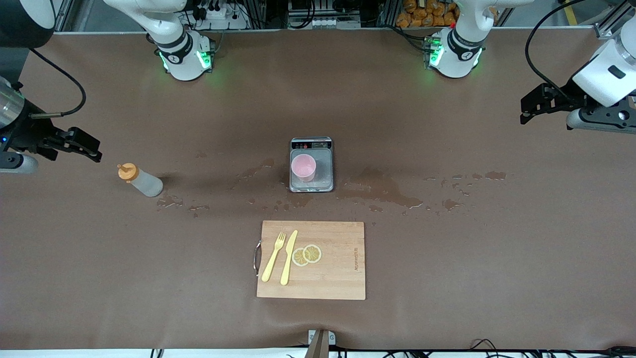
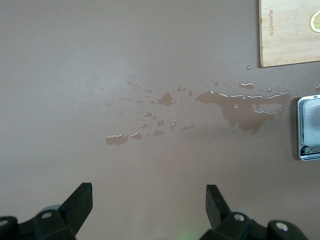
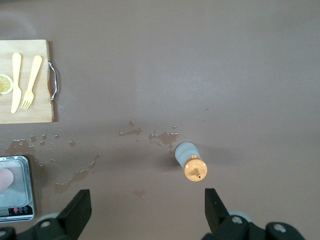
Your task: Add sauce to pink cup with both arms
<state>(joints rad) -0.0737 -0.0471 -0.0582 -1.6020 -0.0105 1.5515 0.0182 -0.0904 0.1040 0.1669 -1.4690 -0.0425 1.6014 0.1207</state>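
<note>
Right, bottle (image 1: 140,181): upright on the table toward the right arm's end.
Cup (image 1: 303,167): on the scale (image 1: 311,164).
Right claw (image 1: 82,144): spread wide, empty, above the bottle.
Left claw (image 1: 534,106): wide, empty, waiting.

Upright sauce (image 1: 140,180); pink cup (image 1: 303,167) on scale (image 1: 323,161)

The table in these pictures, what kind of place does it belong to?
Probably a robotics lab set up as a mock kitchen. Two arm bases stand on a brown-covered table. A pink cup sits on a scale, near a cutting board and a sauce bottle.
</note>
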